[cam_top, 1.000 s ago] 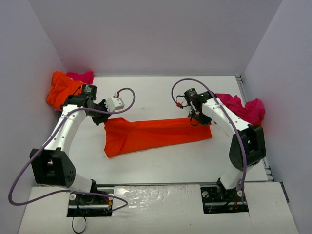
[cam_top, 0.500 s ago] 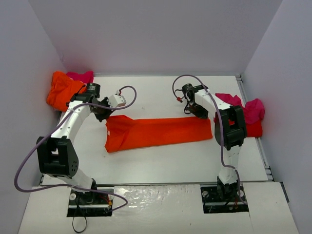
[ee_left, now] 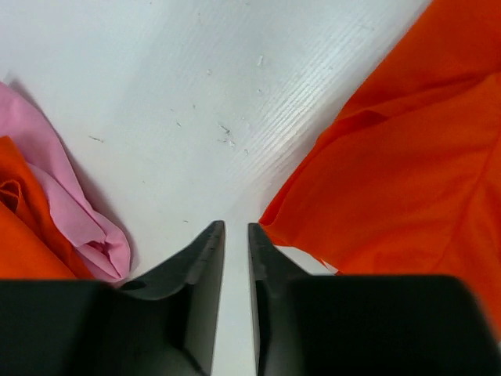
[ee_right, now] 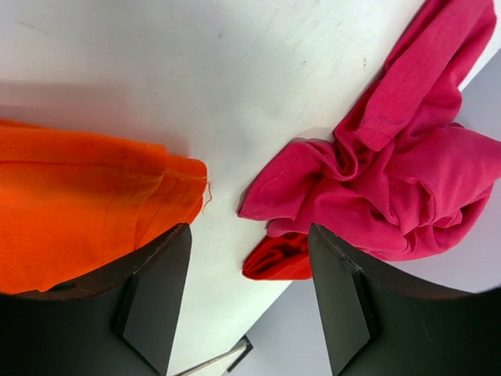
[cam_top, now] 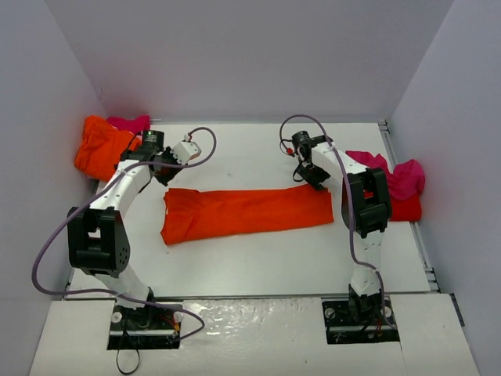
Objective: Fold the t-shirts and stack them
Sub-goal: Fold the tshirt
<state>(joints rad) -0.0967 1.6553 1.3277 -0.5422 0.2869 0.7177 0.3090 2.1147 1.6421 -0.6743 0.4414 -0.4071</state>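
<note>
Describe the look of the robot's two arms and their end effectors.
Both the left arm and right arm have white links, black joints and a looping lilac cable. The left end effector and right end effector each have two flat black fingers.

The left gripper [ee_left: 236, 229] is hanging low over the white table [ee_left: 196, 102]. Its two dark fingers [ee_left: 200, 270] are standing a thin slit apart, with only bare tabletop showing between them. An orange shirt [ee_left: 399, 172] is lying spread on the right, its edge just beside one fingertip. On the left, a pale pink shirt [ee_left: 70, 205] is lying crumpled against another orange cloth [ee_left: 22, 235].
</note>
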